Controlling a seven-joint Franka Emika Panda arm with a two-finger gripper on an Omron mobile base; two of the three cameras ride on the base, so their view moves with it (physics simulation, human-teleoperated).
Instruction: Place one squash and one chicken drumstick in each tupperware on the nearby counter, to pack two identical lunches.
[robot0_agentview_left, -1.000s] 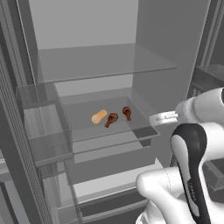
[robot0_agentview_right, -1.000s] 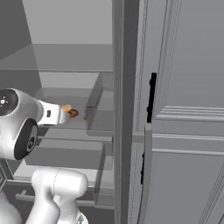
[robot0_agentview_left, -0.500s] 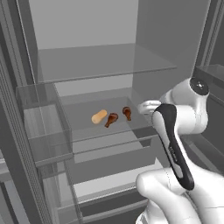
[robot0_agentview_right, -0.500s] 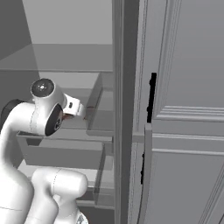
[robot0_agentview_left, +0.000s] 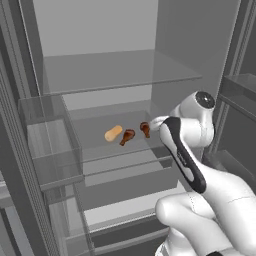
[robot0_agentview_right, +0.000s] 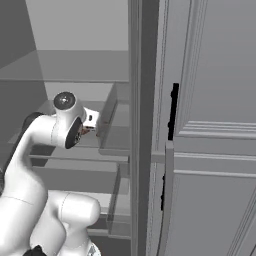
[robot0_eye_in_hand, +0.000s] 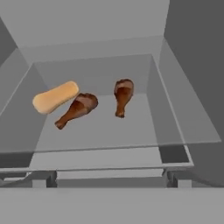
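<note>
The arm has swung in toward the open fridge, so the claw (robot0_agentview_left: 154, 123) now sits at the front of the clear drawer (robot0_eye_in_hand: 175, 131), wide open and holding nothing. That looks like the start of a first pick. Inside lie the right drumstick (robot0_eye_in_hand: 123, 96), the left drumstick (robot0_eye_in_hand: 77, 110) and, just beside it, the squash (robot0_eye_in_hand: 55, 97). No writing shows on the food.

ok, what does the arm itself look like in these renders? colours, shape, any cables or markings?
The arm is glossy white with rounded, tube-like links. A black strip runs along one link, and a round dark cap with a small white centre sits on the joint. Seen from the right base camera, that joint has a dark inner face. No cables show, but the black strip has faint lettering.
</note>
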